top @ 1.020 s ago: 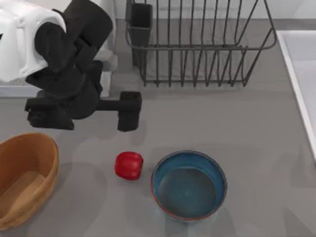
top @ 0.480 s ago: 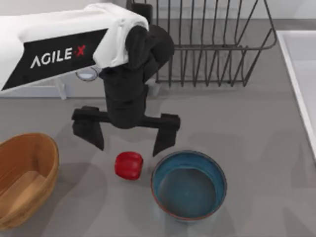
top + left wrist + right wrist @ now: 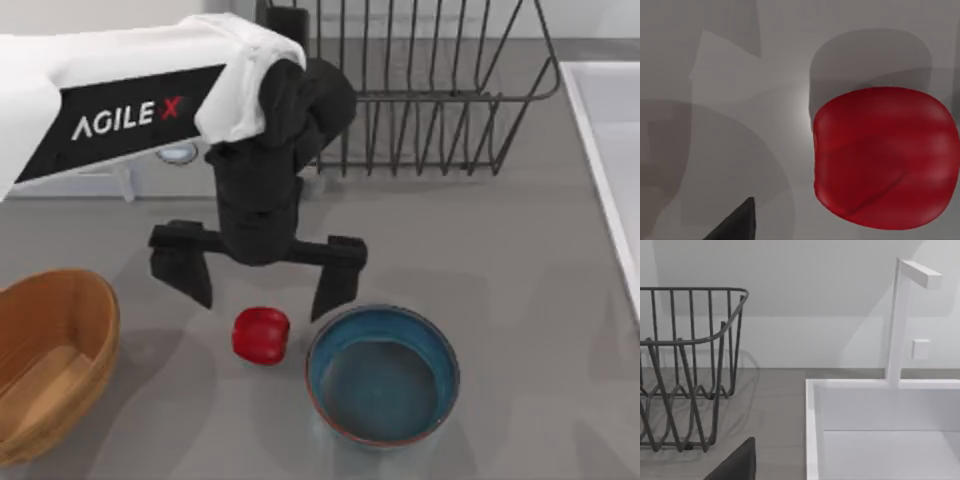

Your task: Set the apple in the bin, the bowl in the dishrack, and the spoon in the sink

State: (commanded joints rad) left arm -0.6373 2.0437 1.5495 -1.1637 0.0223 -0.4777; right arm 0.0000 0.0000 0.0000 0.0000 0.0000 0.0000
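apple step in hand, judging by the layout: left pincer (image 3: 258, 282) spread wide and empty, hanging just behind the apple (image 3: 261, 334) on the dishrack side, one finger (image 3: 185, 266) off toward the bin, the other finger (image 3: 335, 277) close to the near rim of the bowl. apple resting on the grey tabletop (image 3: 520, 260), not yet touched, between the bin (image 3: 55, 360) and the bowl (image 3: 382, 374), just beside the bowl and apart from the bin. seen large and close in the left wrist view, apple (image 3: 885, 157) off to one side of centre rather than between the fingers, so not yet lined up for a grip. next move, as a judgement: a small shift toward the apple to centre it between the fingers, then a descent and a close, with care that the bowl-side finger clears the bowl's rim. after that, a carry away from the bowl to the bin. dishrack (image 3: 410, 90) standing well behind the apple, with no bowl in it; sink (image 3: 605, 150) far from the apple, past the bowl and the dishrack. right pincer parked near the dishrack (image 3: 687, 370) and the sink (image 3: 880, 430), cannot tell whether open or closed. no spoon in view.
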